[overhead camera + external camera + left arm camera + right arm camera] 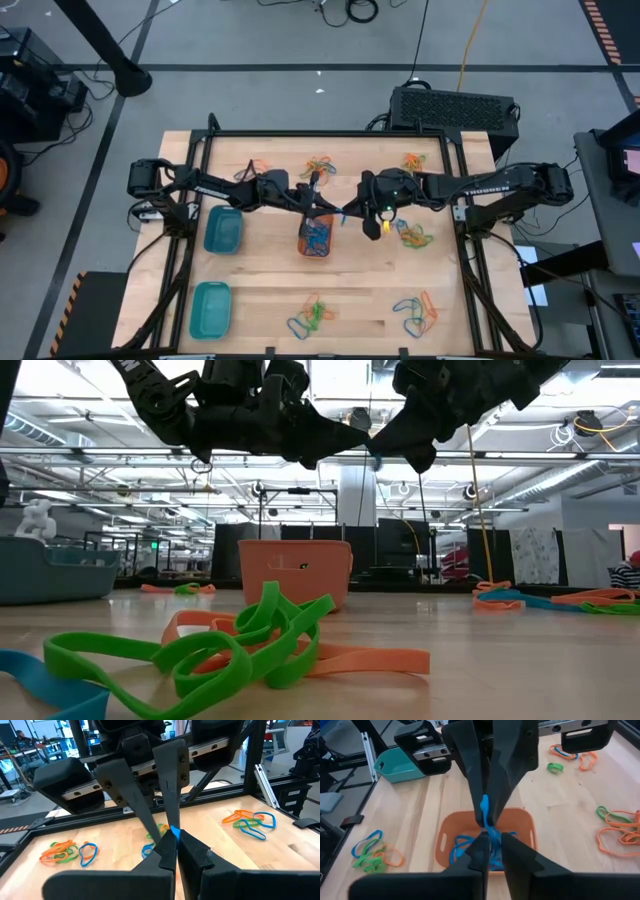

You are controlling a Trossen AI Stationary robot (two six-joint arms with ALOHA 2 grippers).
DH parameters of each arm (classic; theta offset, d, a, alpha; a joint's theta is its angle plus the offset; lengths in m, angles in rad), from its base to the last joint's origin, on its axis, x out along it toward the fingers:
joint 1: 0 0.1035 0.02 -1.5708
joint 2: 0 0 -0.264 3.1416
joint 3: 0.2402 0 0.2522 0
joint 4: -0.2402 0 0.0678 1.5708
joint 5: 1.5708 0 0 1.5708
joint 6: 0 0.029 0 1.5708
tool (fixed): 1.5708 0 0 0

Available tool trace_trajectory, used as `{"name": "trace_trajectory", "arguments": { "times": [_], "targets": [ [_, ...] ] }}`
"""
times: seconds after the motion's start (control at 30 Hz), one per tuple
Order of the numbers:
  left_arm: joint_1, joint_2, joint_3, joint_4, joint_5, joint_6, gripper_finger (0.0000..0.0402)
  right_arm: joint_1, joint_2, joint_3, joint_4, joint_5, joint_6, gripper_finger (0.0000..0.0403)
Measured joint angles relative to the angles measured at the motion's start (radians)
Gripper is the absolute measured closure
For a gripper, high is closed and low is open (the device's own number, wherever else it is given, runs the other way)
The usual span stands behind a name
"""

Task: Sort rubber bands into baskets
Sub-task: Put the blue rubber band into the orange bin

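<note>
1. Two teal baskets [223, 229] [211, 308] sit at the table's left side: smooth plastic, rectangular, rounded corners. Both look empty from above.
2. Left gripper [316, 186] reaches in from the left, above the table centre and just behind the orange basket [316, 236]. Thin dark fingers pinched onto a blue band [174, 832]; only a small bit of it shows in the left wrist view.
3. Orange basket: smooth plastic, rounded rectangle, at centre, with a tangle of blue bands [470, 845] inside.
4. Right gripper [346, 215] comes in from the right, beside the basket's right edge. Fingers narrow, clamped on a blue band [485, 815] held in the air well above the basket.
5. Loose bands, thin flat rubber loops, lie in mixed clumps: back [318, 164], back right [413, 160], right [414, 236], front centre [311, 314], front right [415, 310].
6. Low view: green band [215, 645] close to the lens, blue one cut off at the frame edge.
</note>
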Motion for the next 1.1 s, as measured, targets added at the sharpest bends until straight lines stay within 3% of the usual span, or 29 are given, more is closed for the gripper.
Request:
{"name": "trace_trajectory", "arguments": {
  "times": [0.13, 0.33, 0.53, 0.77, 1.1],
  "targets": [
    [0.004, 0.000, 0.000, -0.043, 0.000, -0.002, 0.0392, -0.018, 0.000, 0.000, -0.049, -0.001, -0.027, 0.0330],
    [-0.002, -0.040, 0.001, -0.244, 0.000, -0.026, 0.0392, -0.052, -0.001, 0.000, -0.219, 0.007, -0.059, 0.0302],
    [-0.053, -0.066, 0.001, -0.486, -0.008, -0.063, 0.0392, -0.058, -0.001, -0.004, -0.280, 0.143, -0.067, 0.0298],
    [-0.114, -0.066, 0.000, -0.596, -0.180, -0.085, 0.0392, -0.058, -0.001, -0.005, -0.261, 0.156, -0.134, 0.0298],
    [-0.119, -0.066, 0.000, -0.658, -0.269, -0.089, 0.0386, -0.066, -0.001, -0.006, -0.258, 0.157, -0.197, 0.0298]
  ]
}}
